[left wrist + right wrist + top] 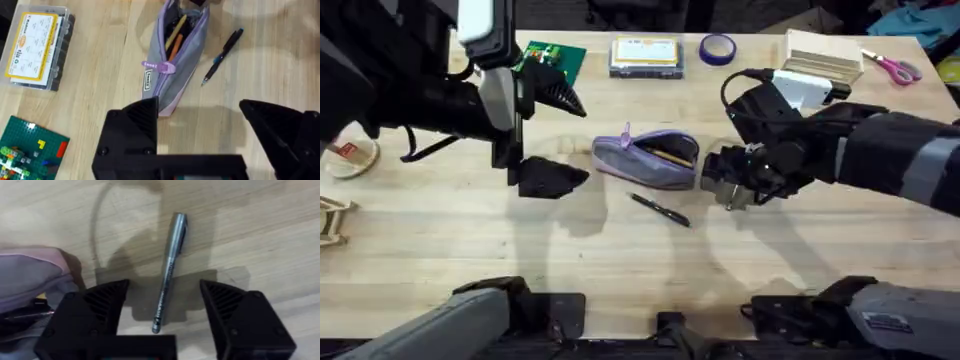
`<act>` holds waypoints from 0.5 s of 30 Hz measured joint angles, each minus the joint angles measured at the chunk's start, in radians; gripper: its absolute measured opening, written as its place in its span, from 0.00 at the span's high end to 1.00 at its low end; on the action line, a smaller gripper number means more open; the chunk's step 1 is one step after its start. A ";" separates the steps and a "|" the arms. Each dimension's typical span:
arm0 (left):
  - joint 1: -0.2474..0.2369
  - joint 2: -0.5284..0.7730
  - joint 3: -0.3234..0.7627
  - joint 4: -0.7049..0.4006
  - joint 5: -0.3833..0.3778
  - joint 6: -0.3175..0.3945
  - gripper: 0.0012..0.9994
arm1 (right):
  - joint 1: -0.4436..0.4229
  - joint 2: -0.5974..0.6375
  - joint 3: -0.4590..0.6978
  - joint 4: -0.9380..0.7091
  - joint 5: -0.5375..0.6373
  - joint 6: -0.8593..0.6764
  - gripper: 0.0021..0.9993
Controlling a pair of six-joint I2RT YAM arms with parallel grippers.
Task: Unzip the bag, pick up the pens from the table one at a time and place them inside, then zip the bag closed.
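Pale butcher-block planks make up the table [620, 270], with both arms working over its middle. Between them lies the bag [648, 157], lilac with grey sides, its zipper drawn open so that orange and dark things show inside in the left wrist view.

On my reading of the overhead view, the left gripper [552, 138] hangs just beside the bag's closed end, fingers spread wide and holding nothing. From its own camera the bag [175, 60] stretches away from the fingers, the lilac zipper pull [159, 66] on the end nearest them, and one black finger [132, 130] sits close to the pouch's near corner without clearly touching it.

Off to the far side of the bag from this gripper, the dark pen [223, 56] lies loose on the wood, just beside the pouch; overhead, the same dark pen [660, 210] is on the table between the two grippers.

Over at the bag's other end, the right gripper [162, 300] is low over the table, jaws apart, straddling the silver pen [169, 270]. That pen lies flat between the two fingers, touched by neither, its far end reaching out past the fingertips. A corner of the bag [30, 275] sits right beside one finger.

Beyond the left gripper, near the table's far edge, are a clear box with a yellow label [36, 47] and a green brick plate [30, 147].
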 joint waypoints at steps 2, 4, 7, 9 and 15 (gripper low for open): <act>0.000 0.000 0.000 0.000 0.000 0.000 0.01 | 0.000 0.001 0.000 0.000 -0.001 0.010 0.27; 0.000 0.000 0.000 0.000 0.000 0.000 0.01 | 0.000 0.001 0.000 -0.002 -0.001 0.022 0.40; 0.000 0.000 0.000 0.000 0.000 0.000 0.01 | -0.004 0.001 0.000 -0.005 0.001 0.037 0.62; 0.000 0.000 0.000 0.000 0.000 0.000 0.01 | -0.004 0.001 0.000 -0.007 0.003 0.045 0.81; 0.000 0.000 0.000 0.000 0.000 0.000 0.01 | -0.006 0.000 0.001 -0.005 0.009 0.081 0.96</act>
